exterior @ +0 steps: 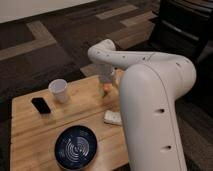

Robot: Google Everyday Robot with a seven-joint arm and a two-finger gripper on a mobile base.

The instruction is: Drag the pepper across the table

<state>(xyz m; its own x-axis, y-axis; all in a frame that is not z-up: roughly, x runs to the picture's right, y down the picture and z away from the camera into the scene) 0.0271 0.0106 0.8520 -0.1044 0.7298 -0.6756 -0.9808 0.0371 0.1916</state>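
Camera view: my pincer [106, 85] sits low over the pepper [106, 90] at the tabletop's [30, 131] far edge. I cannot tell whether it grips. Most of the drag looks still ahead.

Smooth pale plastic pincer [107, 85] hangs over the matt wooden table [30, 131], which bears a glossy plate [76, 146].

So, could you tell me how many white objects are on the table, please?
2: the cup far left on the table, the block beside the arm. The arm may hide more. The claw hangs by the pepper.
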